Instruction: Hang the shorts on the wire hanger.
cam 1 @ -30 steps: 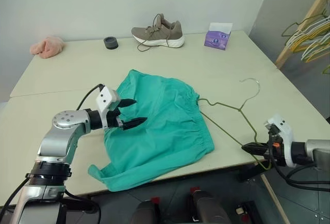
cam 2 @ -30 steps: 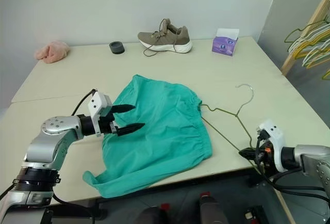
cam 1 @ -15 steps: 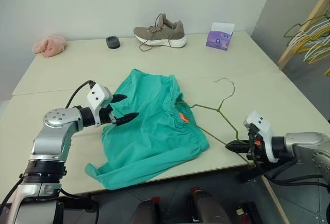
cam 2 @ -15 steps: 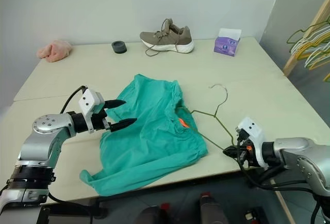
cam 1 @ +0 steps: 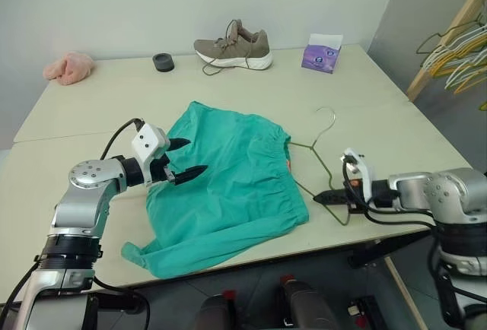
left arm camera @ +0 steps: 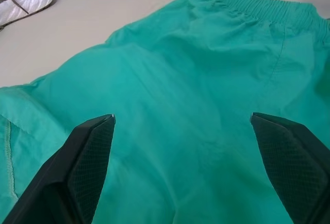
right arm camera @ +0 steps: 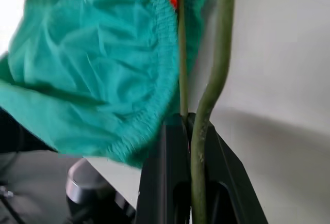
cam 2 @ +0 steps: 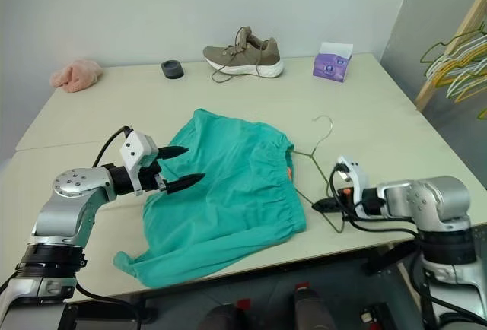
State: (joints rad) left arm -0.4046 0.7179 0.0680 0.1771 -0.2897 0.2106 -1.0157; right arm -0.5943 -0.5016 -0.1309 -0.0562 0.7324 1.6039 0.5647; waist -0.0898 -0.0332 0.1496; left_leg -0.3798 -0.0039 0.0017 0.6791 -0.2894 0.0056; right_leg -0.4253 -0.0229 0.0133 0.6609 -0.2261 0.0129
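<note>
Step in hand, by judgement: threading the wire hanger into the waistband of the shorts.

Right hand: fingers pressed together, pinching the lower corner of the wire hanger near the front edge of the worktop. Far end of the wire at the gathered waistband beside the small orange tag; whether already inside the fabric, cannot tell. Hook pointing toward the back edge.

Left hand: fingers spread wide, hovering just over the left side of the shorts, pinching nothing.

Shorts: teal, flat at mid-worktop, one leg trailing to the front edge.

Doing it well, likely: pinning or lifting the fabric with the spread hand so the cloth does not bunch ahead of the wire; keeping the wire low and level; firm pinch to prevent twisting.

Surroundings: shoe and small dark round object along the back edge; pink fluffy cloth at back left corner; purple tissue box at back right; rack of yellow and pale-green hangers beyond the right edge. All well apart from the work; no obstruction apparent.
</note>
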